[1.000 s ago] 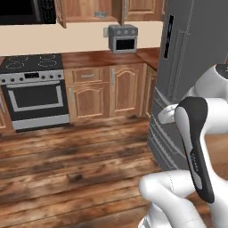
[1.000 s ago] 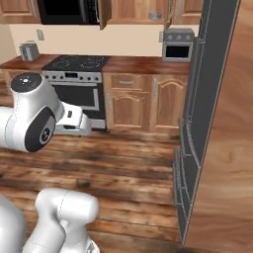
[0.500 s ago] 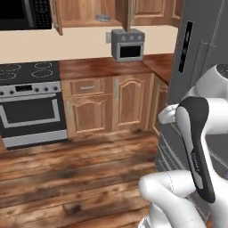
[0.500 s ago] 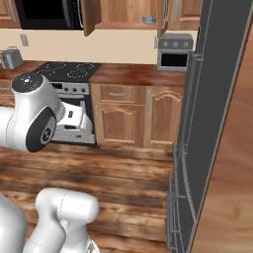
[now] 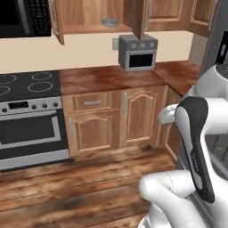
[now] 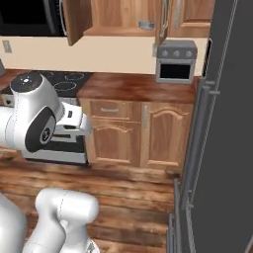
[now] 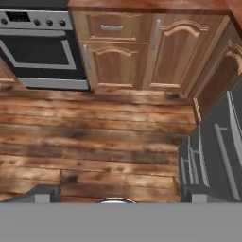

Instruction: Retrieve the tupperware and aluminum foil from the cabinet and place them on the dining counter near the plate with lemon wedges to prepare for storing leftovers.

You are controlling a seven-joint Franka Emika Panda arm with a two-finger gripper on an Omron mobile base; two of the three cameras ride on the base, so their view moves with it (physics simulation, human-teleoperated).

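The cabinet (image 5: 91, 10) hangs open on the wall above the worktop, its tall door (image 5: 136, 17) swung out; it is also seen as the cabinet (image 6: 121, 15) from the right. On its plank shelf sits the small grey tupperware (image 5: 109, 22), also seen as the tupperware (image 6: 146, 24). The aluminum foil, the dining counter and the plate with lemon wedges are out of view. My gripper (image 7: 118, 194) is open, its two dark fingertips (image 7: 45, 193) far apart over the wooden floor, far below the cabinet and holding nothing.
A grey toaster oven (image 5: 138, 53) stands on the short worktop (image 5: 107, 78) under the cabinet. A stove (image 5: 26, 116) is to the left, drawer units (image 7: 142, 52) ahead, and a dark fridge (image 6: 225, 128) close on the right. Plank floor (image 7: 94, 137) lies between.
The whole picture has shifted: the base has moved toward the cabinets, so the open cabinet, toaster oven and worktop now look closer and more central. The arm's pose looks the same.
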